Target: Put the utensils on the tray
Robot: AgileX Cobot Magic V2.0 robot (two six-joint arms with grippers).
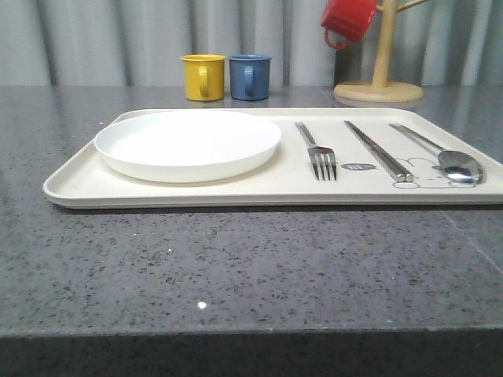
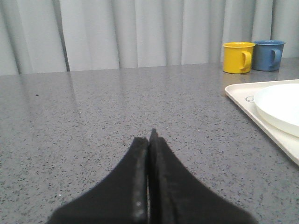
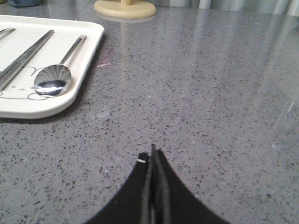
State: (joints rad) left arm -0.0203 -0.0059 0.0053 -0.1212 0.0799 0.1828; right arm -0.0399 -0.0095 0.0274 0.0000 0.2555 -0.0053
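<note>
Background: we see pale grey pleated curtains (image 1: 157, 39) hanging behind the table.
Table: our speckled dark grey stone table (image 1: 236, 267) carries everything.
Tray: the large cream rectangular tray with rounded corners and a low rim (image 1: 71, 188) lies flat in the middle of the table, a grey rabbit drawing on its right part.
Plate: a round white plate (image 1: 187, 144) sits on the tray's left half.
Mug stand: we see a pale wooden mug tree (image 1: 380, 78) behind the tray at the right, with a red mug (image 1: 347, 20) hung on it.
Mugs: a yellow mug (image 1: 203, 77) and a blue mug (image 1: 251, 76) stand side by side behind the tray, just apart.
Chopsticks: the pair of long flat silver chopsticks (image 1: 379, 151) lies on the tray between fork and spoon.
Spoon: the shiny oval-bowled spoon (image 1: 452, 159) lies at the tray's right end.
Fork: the four-tined silver fork (image 1: 318, 153) lies on the tray just right of the plate, tines toward us.
Left gripper: our left gripper (image 2: 149, 140) is clenched on nothing, low over bare table left of the tray.
Right gripper: our right gripper (image 3: 153, 156) is clenched and empty, over bare table right of the tray.
</note>
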